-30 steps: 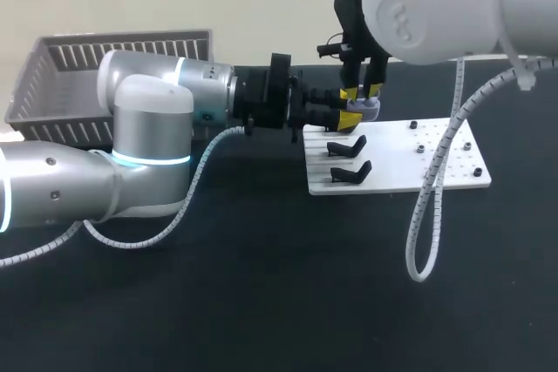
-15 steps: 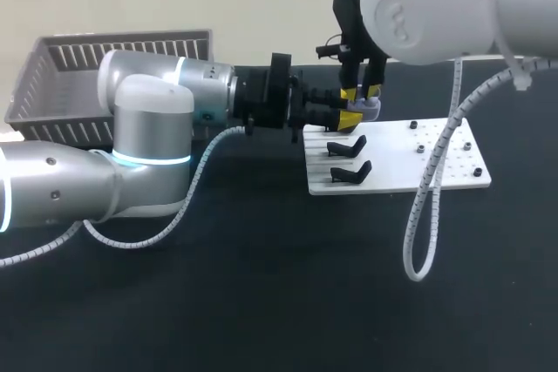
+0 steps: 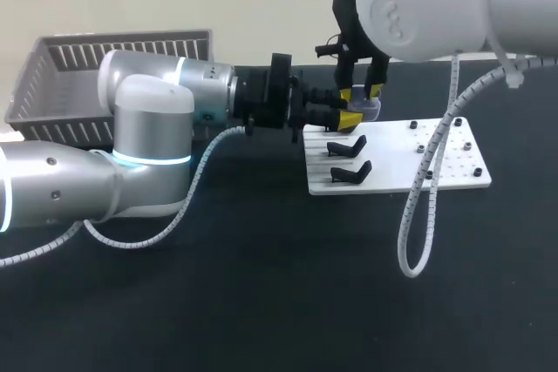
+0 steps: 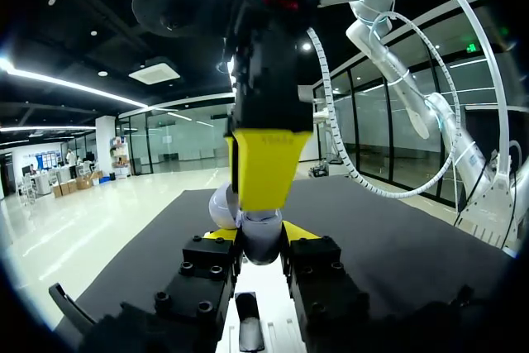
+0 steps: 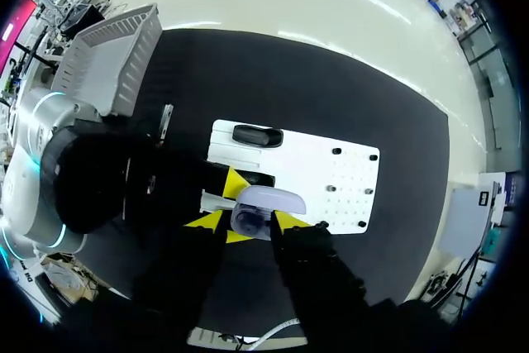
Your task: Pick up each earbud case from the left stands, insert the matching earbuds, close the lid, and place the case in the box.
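A pale lavender earbud case [image 3: 370,110] hangs above the back edge of the white stand board [image 3: 436,163]. My left gripper [image 3: 349,118] comes in sideways and is shut on it. In the left wrist view the case [image 4: 263,241] sits between that gripper's [image 4: 260,236] yellow tips. My right gripper [image 3: 362,91] hangs straight above the case, open, its tips just clear of it. In the right wrist view the case [image 5: 269,201] shows its lid raised, between the spread tips of the right gripper [image 5: 246,222]. Earbuds are not visible.
Two black stands [image 3: 347,147] [image 3: 350,172] sit on the board's left part, and small black pegs [image 3: 420,148] on its right part. A grey slatted basket [image 3: 52,84] stands at the back left. A white cable [image 3: 418,215] loops down from my right arm.
My right gripper's fingers have spread apart. The left arm and the case have stayed where they were.
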